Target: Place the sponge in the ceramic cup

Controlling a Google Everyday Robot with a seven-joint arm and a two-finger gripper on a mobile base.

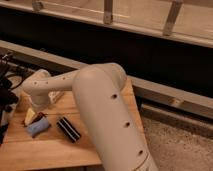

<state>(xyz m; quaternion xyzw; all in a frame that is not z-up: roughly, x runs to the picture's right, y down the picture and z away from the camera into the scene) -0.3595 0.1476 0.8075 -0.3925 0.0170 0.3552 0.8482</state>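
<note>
The light-blue sponge (38,126) lies on the wooden table (55,150) near its left end. My arm reaches in from the lower right, bends left and turns down at the wrist. The gripper (33,114) hangs at the wrist's end, just above and behind the sponge, close to its far left corner. The wrist covers most of the gripper. The ceramic cup is hidden or out of view.
A black striped block (68,129) lies just right of the sponge. A white packet (56,96) pokes out behind the forearm. Dark cables and equipment (6,87) crowd the table's left edge. A dark ledge and railing run along the back.
</note>
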